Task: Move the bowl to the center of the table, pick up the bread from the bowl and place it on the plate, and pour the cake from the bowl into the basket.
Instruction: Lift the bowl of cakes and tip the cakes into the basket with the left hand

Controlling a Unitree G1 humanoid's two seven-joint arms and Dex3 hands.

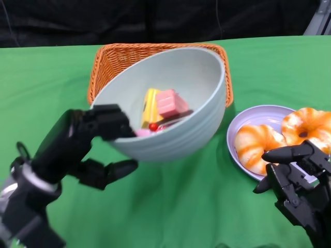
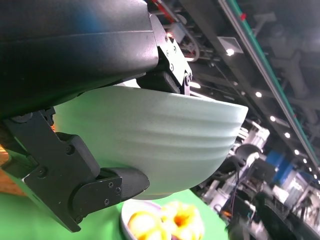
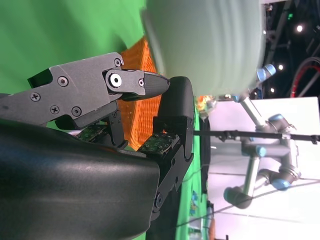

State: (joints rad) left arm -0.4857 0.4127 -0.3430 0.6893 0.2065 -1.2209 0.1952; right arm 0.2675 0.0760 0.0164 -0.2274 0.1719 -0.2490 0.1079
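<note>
My left hand (image 1: 95,142) grips the rim of the pale green bowl (image 1: 170,106) and holds it lifted and tilted toward the orange wicker basket (image 1: 111,59) behind it. Pink and yellow cake pieces (image 1: 163,108) lie inside the bowl, near its lower side. In the left wrist view the bowl (image 2: 160,145) fills the middle, with one finger over its rim and one below. Two orange-striped breads (image 1: 256,147) lie on the lilac plate (image 1: 245,118) at the right. My right hand (image 1: 297,178) hovers by the plate's near edge, empty, fingers apart.
Green cloth (image 1: 46,88) covers the table. The basket stands at the back centre, partly hidden by the bowl. A dark backdrop lies beyond the far edge. The right wrist view shows the basket (image 3: 137,110), the bowl's underside (image 3: 210,45) and a robot arm (image 3: 260,150) in the background.
</note>
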